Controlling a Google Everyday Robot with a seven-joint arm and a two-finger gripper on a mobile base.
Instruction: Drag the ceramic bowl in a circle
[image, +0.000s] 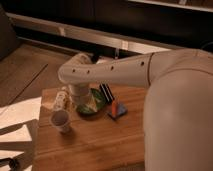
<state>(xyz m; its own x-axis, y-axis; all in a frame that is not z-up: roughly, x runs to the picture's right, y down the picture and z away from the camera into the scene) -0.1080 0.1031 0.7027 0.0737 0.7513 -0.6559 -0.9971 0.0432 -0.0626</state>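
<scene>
Your gripper (81, 95) is well above the bowl (95, 107), centre-left on the counter (100, 147); clenched or released, I can't tell. Careful: a wide circle could knock the cup (61, 121) at lower left, or the coloured block (116, 109) just right.

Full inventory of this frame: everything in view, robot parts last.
table: 1, light wood, centre of view.
ceramic bowl: 1, dark green with a lighter green inside, on the table's far half.
cup: 1, pale, upright, on the table left of the bowl and nearer the camera.
pale patterned item: 1, whitish, lying behind the cup; cannot tell what it is.
dark striped item: 1, black, by the bowl's far right rim.
multicoloured item: 1, orange, red and blue, right of the bowl.
bright patches on the floor: a few, left of the table.
arm: 1, white, reaching in from the right.
gripper: 1, above the bowl's left side, under the arm's bend.
</scene>
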